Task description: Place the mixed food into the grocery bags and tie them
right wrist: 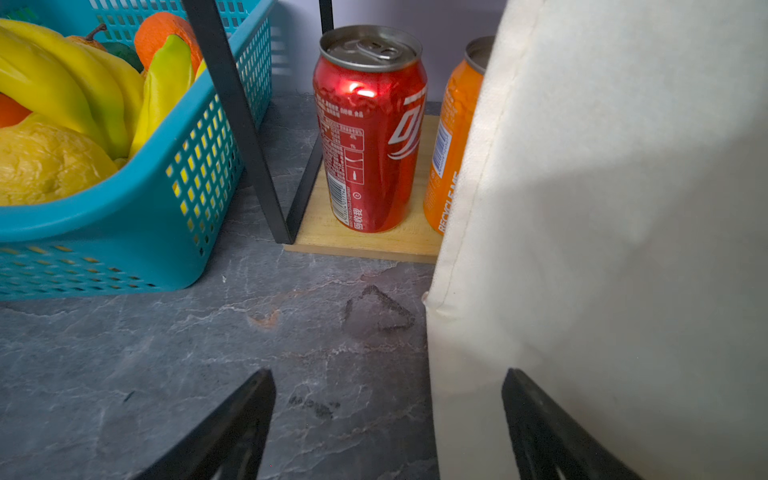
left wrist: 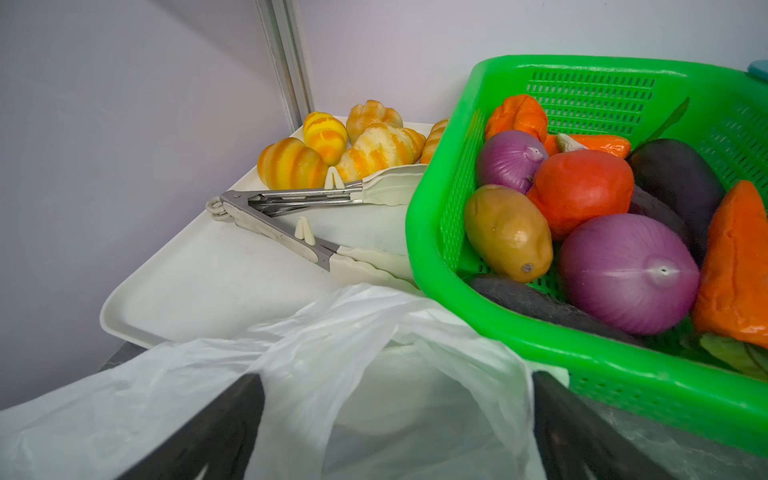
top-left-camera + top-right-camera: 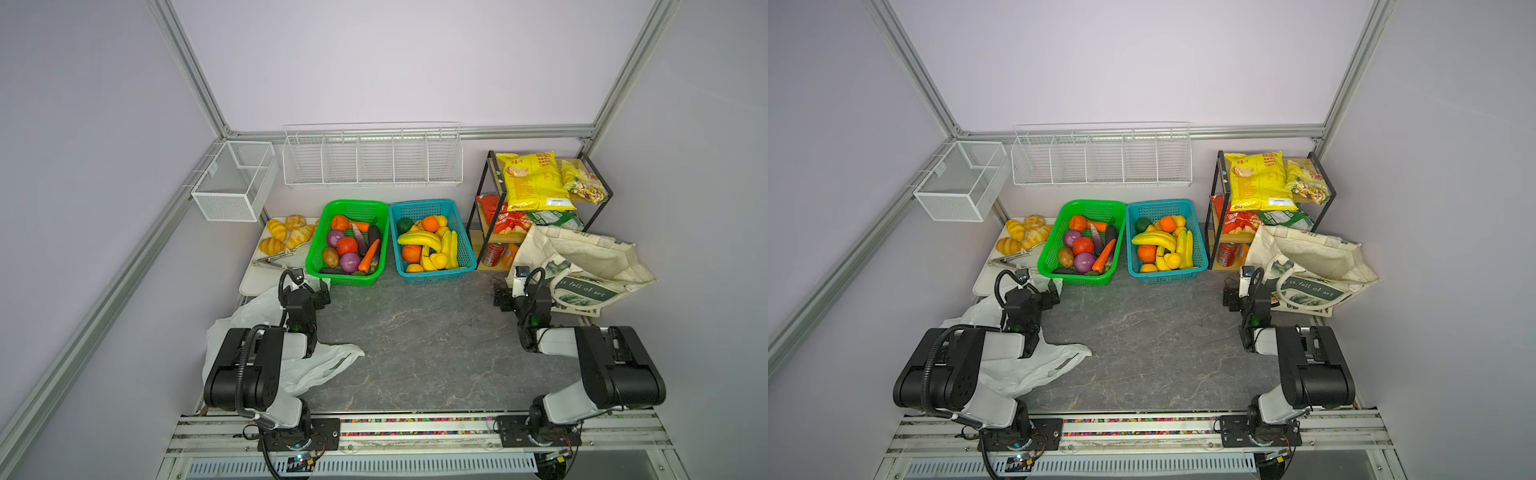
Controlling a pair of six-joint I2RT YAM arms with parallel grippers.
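Jaws apart at both bags, nothing packed yet.

Spread wide and clamped on nothing, the left gripper (image 2: 395, 399) over the thin, crinkled white film of the plastic bag (image 3: 316, 365), slumped beside the green basket (image 2: 428, 249). Equally spread and empty, the right gripper (image 1: 388, 382), with the stiff cream edge of the tote (image 3: 582, 257) inside its gap. Ahead and to its left, in the blue basket (image 3: 436, 277): a smooth curved banana (image 3: 417, 239), long axis crosswise, plus round oranges (image 3: 411, 252). Behind the tote, on the shelf (image 1: 365, 245): glossy red packets (image 3: 505, 218) and a green packet (image 3: 557, 218). Right arm nearer to all of it; likely a forward reach.
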